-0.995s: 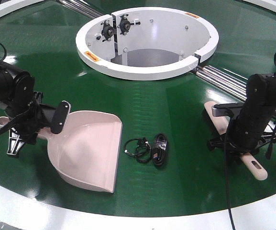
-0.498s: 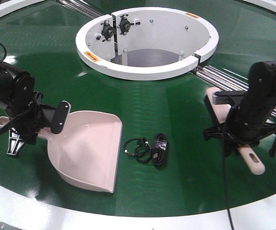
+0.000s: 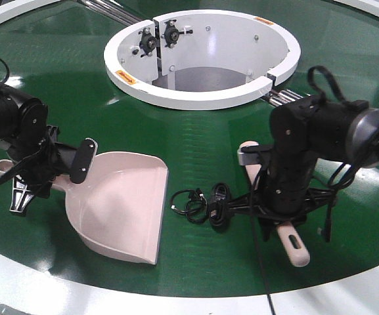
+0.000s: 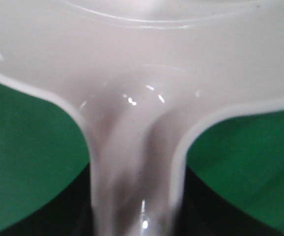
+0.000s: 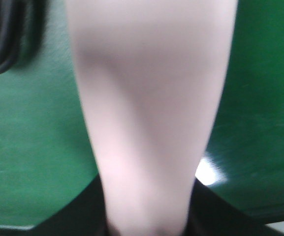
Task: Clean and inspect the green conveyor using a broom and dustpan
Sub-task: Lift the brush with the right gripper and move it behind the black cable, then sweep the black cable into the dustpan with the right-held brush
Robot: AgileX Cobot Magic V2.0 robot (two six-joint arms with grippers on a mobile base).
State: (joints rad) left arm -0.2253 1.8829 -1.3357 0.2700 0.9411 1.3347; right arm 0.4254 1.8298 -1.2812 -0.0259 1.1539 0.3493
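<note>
Pink-beige dustpan [image 3: 120, 203] rests on the green conveyor [image 3: 196, 141], handle clamped by the left gripper [image 3: 44, 168]; the right gripper [image 3: 278, 209] clasps the broom [image 3: 285, 231] beside black cables [image 3: 203, 203]. Best swept low, toward the pan's lip.

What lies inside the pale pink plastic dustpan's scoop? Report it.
Only bare plastic shows in the pale pink plastic dustpan; the coiled black cables lie outside on the green conveyor. The left gripper covers its handle.
</note>
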